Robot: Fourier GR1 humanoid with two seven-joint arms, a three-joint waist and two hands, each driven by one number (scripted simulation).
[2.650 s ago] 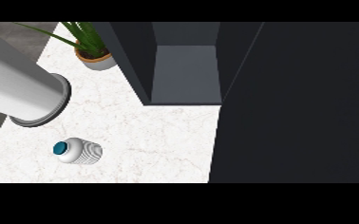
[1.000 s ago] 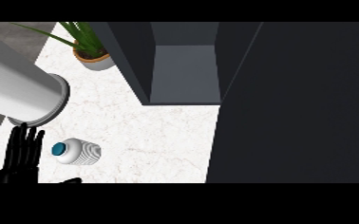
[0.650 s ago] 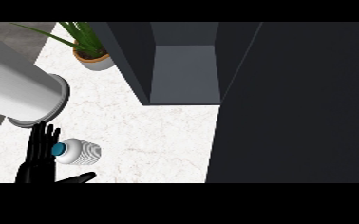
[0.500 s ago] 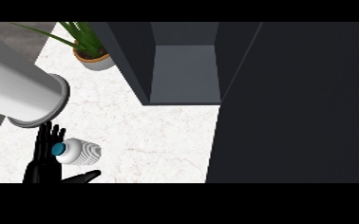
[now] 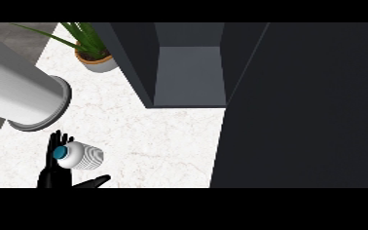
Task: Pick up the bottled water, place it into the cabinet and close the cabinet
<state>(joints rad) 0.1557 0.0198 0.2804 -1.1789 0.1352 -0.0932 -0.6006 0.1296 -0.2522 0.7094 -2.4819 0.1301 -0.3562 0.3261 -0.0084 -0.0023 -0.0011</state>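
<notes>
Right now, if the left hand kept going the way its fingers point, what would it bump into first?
Probably the big grey cylinder. The left hand points up the view, its fingers beside the bottle; heights are hard to judge.

Counter (image 5: 165,136): white with thin grey veins, like marble.
Bottled water (image 5: 82,156): white ribbed body, teal-blue cap.
Left hand (image 5: 56,175): black, at the cap side of the bottle.
Cabinet (image 5: 191,63): dark grey walls, lighter grey inside.
Plant (image 5: 86,41): green leaves, grey pot with an orange-brown rim, left of the cabinet.
Cylinder (image 5: 28,97): light grey, left of the cabinet.
</notes>
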